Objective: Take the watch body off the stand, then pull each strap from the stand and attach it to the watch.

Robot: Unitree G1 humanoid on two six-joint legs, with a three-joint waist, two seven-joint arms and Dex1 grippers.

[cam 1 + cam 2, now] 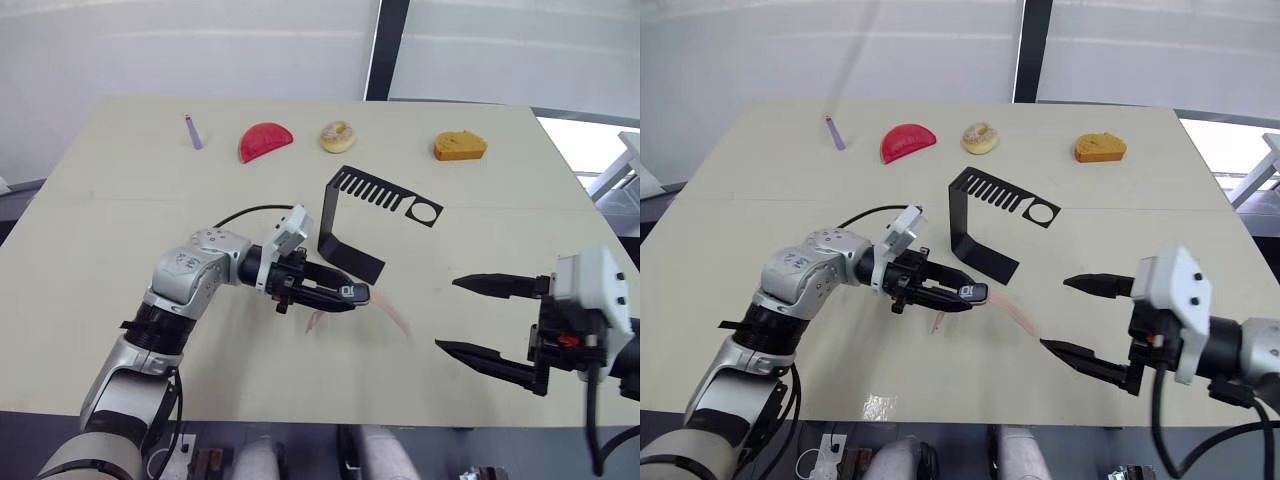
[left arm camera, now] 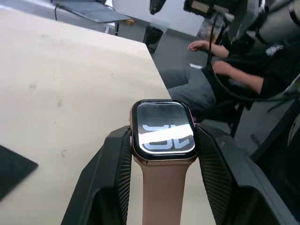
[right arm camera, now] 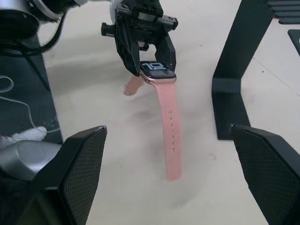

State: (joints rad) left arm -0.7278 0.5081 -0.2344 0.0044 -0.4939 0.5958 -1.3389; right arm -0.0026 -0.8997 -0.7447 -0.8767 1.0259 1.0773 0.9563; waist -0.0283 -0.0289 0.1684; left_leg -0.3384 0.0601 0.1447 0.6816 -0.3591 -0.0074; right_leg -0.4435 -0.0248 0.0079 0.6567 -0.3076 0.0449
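My left gripper (image 1: 350,293) is shut on the watch body (image 1: 351,292), a small rose gold case with a lit screen (image 2: 164,127), held well above the table in front of the stand. A pink strap with holes (image 3: 169,126) sticks out from the body above the table toward my right gripper. The second pink strap (image 2: 163,192) joins the body's other end and passes back between the fingers (image 2: 112,173); its tip (image 1: 315,320) shows beneath them. The black stand (image 1: 345,235) sits bare behind. My right gripper (image 1: 448,315) hovers open to the right of the strap, touching nothing.
Along the table's far side lie a small purple stick (image 1: 194,132), a red slice (image 1: 265,141), a donut (image 1: 337,136) and an orange bread piece (image 1: 460,146). A seated person (image 2: 225,70) shows beyond the table edge.
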